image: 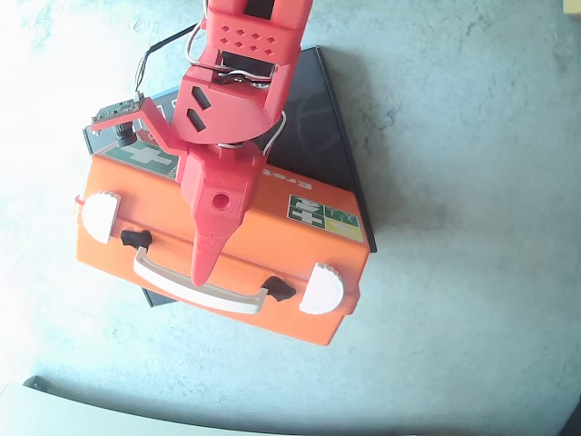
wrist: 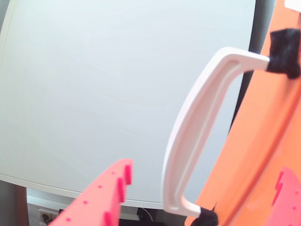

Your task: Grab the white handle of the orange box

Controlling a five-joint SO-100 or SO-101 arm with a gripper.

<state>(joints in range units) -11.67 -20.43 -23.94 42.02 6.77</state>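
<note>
The orange box (image: 272, 245) lies flat in the overhead view, with green-and-white cross stickers on top. Its white handle (image: 231, 301) runs along the near side between two black mounts. My red gripper (image: 203, 272) reaches down over the box, and its tip ends right at the handle. In the wrist view the white handle (wrist: 197, 117) curves off the orange box (wrist: 263, 141) between my two red fingers. One finger (wrist: 113, 188) is on the left and the other shows at the lower right corner. The gripper (wrist: 202, 174) is open, with gaps on both sides of the handle.
A flat black box (image: 313, 127) lies under the orange box and sticks out at the back. Two round white latches (image: 100, 213) (image: 320, 289) flank the handle. Grey tabletop (image: 472, 272) surrounds everything. A pale board edge (image: 91, 418) crosses the bottom left.
</note>
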